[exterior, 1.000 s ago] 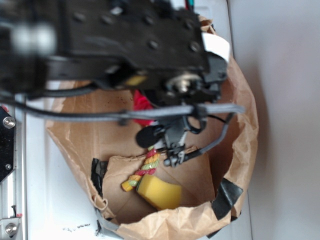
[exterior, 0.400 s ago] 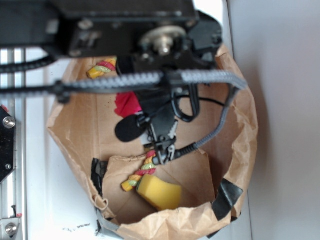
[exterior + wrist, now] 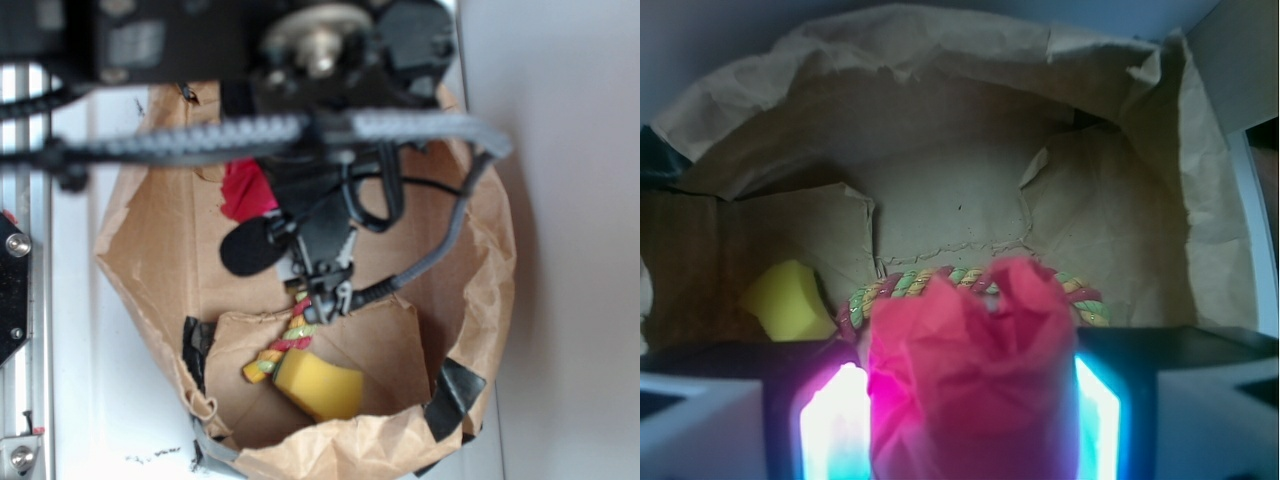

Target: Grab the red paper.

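Your gripper (image 3: 970,400) has its jaws pressed against both sides of the red paper (image 3: 970,370), which sits between the lit pads over the brown bag (image 3: 150,250) (rope (image 3: 970,282) and yellow sponge (image 3: 788,298) lie below). The grab looks done; only lifting clear seems left.

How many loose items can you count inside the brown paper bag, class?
3: the red paper between the gripper fingers, the twisted rope just behind it, and the yellow sponge on the bag floor. The arm may hide more.
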